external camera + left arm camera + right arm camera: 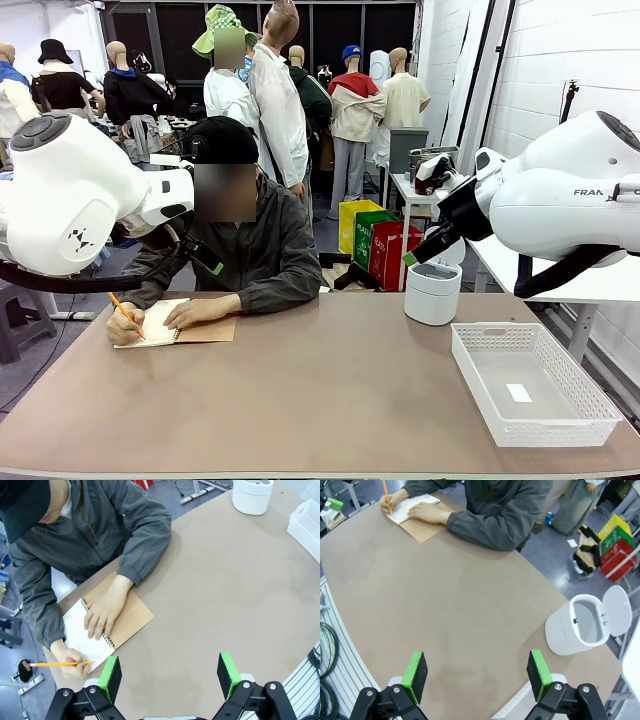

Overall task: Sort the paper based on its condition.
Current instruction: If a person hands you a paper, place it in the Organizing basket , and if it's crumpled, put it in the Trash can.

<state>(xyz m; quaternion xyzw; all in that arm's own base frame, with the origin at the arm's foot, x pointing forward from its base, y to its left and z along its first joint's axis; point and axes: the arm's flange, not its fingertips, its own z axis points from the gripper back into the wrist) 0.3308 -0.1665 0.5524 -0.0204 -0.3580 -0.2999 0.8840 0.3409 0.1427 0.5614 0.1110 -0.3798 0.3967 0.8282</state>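
Left wrist view: the white page (75,625) of a spiral notebook (136,616) lies at the desk's (225,580) far edge. It is partly covered by the person's flat hand (102,617) and writing hand (70,657), which holds a pencil (60,664). The left gripper (169,672) hovers near it, jaws wide apart and empty. The right gripper (476,672), equally wide and empty, hangs well apart from it, near the bin (575,627). Any writing on the page is unreadable.

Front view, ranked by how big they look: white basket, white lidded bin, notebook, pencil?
1. white basket, though it sits nearest the camera.
2-3. notebook and white bin: they look alike, and the notebook is partly covered, so no ranking.
4. pencil.
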